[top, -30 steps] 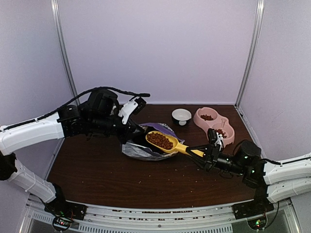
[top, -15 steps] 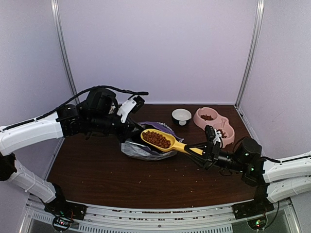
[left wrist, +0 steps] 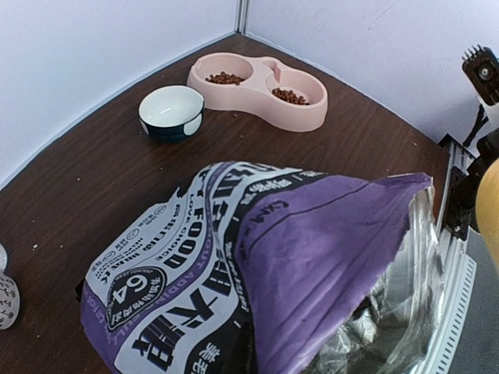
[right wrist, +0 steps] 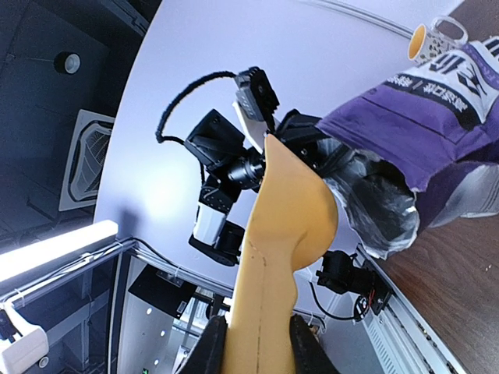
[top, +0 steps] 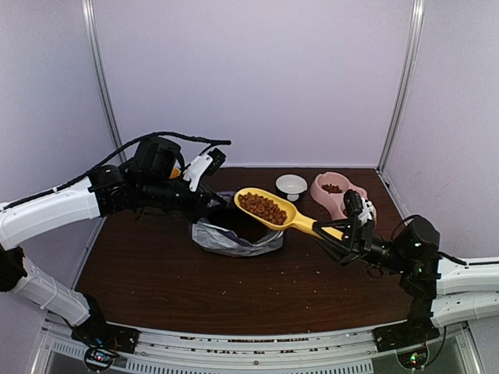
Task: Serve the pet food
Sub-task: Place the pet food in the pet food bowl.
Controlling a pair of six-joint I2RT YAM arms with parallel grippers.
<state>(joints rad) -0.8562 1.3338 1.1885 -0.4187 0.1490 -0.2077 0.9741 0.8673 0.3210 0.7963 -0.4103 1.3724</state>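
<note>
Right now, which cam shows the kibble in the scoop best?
Top external: the scoop has its open side toward that camera, so the brown kibble inside is plain. Right wrist sees only the yellow underside, gripped by the right end effector. Left wrist catches just a yellow sliver at its right edge.

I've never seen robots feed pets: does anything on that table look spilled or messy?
Yes: loose kibble is scattered on the table in front of the bag, rather than in the scoop or the pink bowl.

Pet food (top: 262, 208) in scoop (top: 301, 224) above bag (top: 234, 238)
</note>
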